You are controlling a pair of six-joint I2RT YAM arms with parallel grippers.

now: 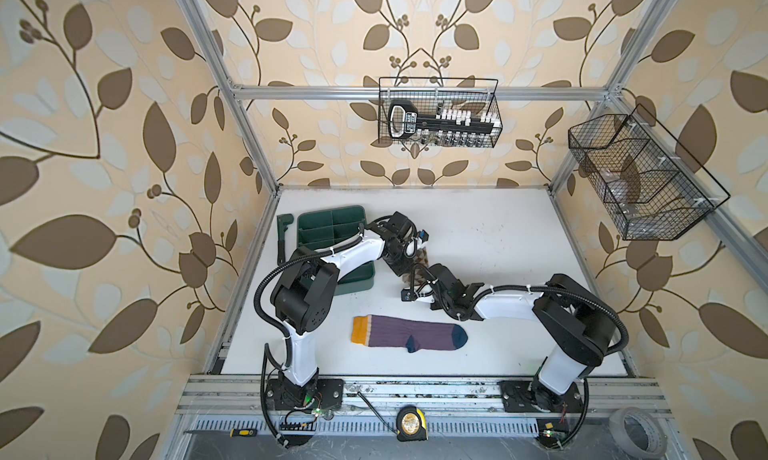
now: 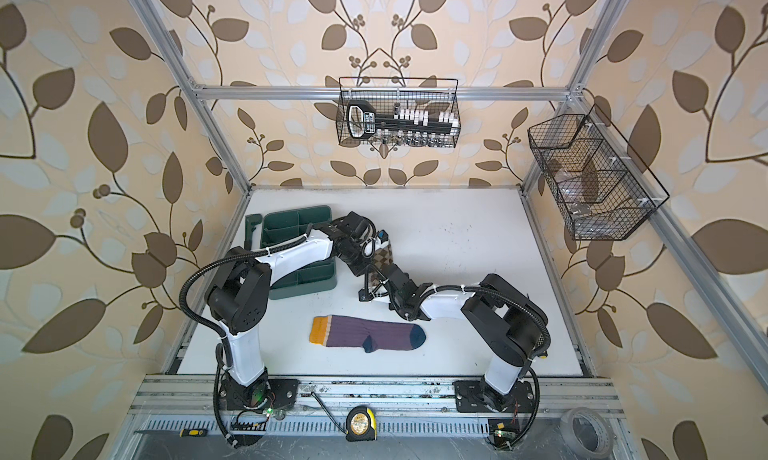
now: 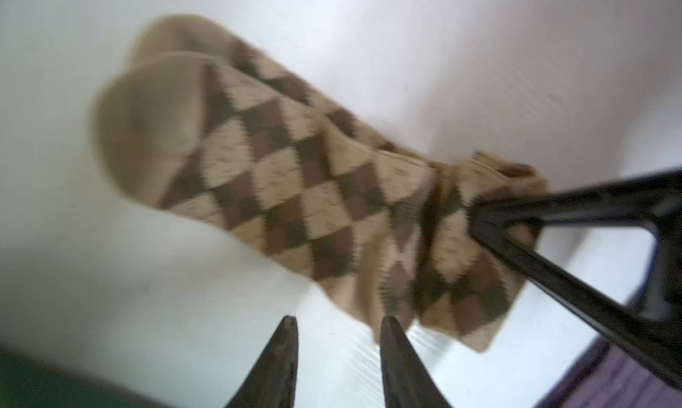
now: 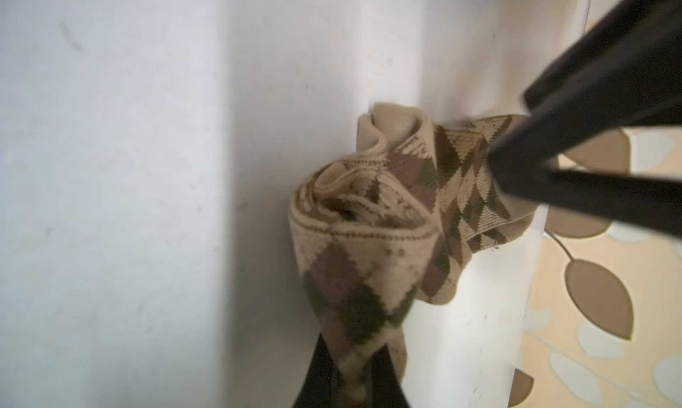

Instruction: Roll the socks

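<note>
With jaws of the right gripper (image 4: 352, 351) pinching the beige argyle sock (image 3: 295, 173) near the green divided tray (image 1: 330, 211), the left gripper (image 3: 339, 325), jaws spread and empty, should take its loose edge squarely before rolling.

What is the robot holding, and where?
The right jaws pinch the beige argyle sock near its cuff end; the left jaws stand open, empty.
</note>
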